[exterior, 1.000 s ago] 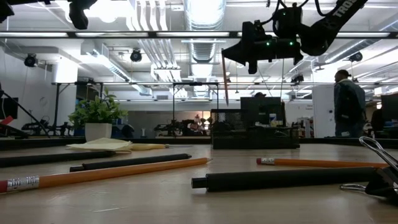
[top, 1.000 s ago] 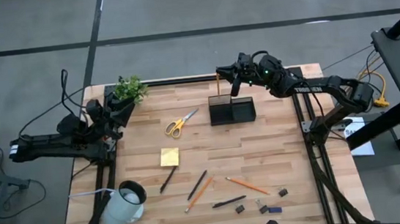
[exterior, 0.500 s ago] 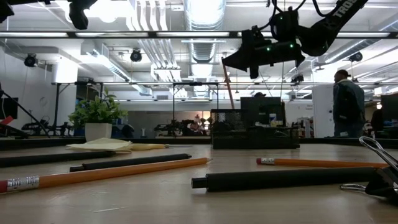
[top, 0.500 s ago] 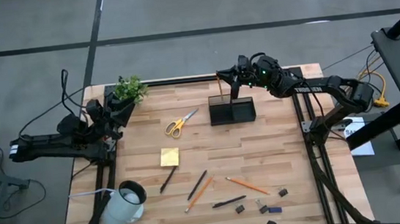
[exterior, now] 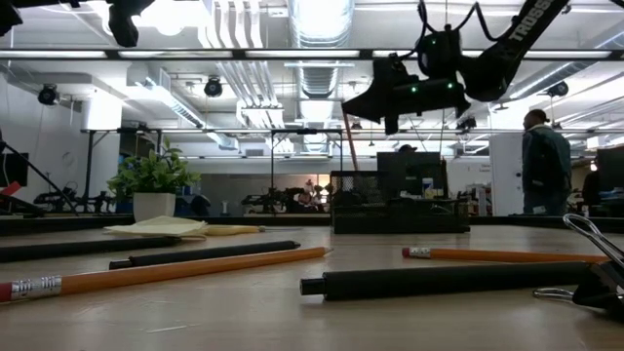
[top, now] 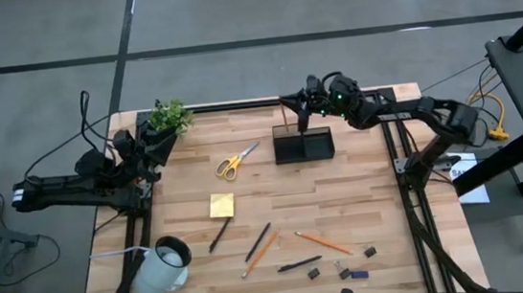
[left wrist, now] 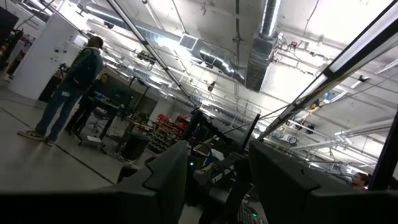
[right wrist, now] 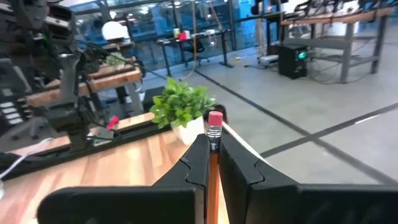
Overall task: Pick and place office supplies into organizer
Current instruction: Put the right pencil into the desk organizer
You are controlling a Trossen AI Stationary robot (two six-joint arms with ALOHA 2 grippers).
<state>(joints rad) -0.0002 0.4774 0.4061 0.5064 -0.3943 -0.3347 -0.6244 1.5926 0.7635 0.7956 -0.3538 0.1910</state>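
Observation:
My right gripper [top: 296, 105] is shut on an orange pencil [exterior: 349, 146], which stands nearly upright over the far left corner of the black organizer [top: 303, 145]. The pencil's lower end reaches the organizer's [exterior: 400, 200] top rim. On the table lie the yellow-handled scissors [top: 236, 160], a yellow sticky-note pad [top: 221, 205], two more pencils [top: 324, 242], dark pens [top: 299, 264] and small dark clips [top: 369, 251]. My left gripper [left wrist: 214, 180] waits open at the table's left edge, tipped upward. My right gripper pinches the pencil's shaft [right wrist: 213, 155] between its two fingers, just below the pink eraser [right wrist: 215, 119]. The fingers reach in level from the table's right side and lie across the pencil. It hangs below them, eraser up, clear of the table.
A small green plant [top: 169, 115] stands at the far left corner, beside my left arm. A white mug [top: 162, 267] lies at the near left. Bare wood lies between the organizer and the loose supplies. A person [exterior: 544, 161] stands in the room beyond.
My right gripper has sunk a little with the pencil. The pencil's lower end has come down to the organizer's rim, and the pencil tipped briefly before standing near upright again.

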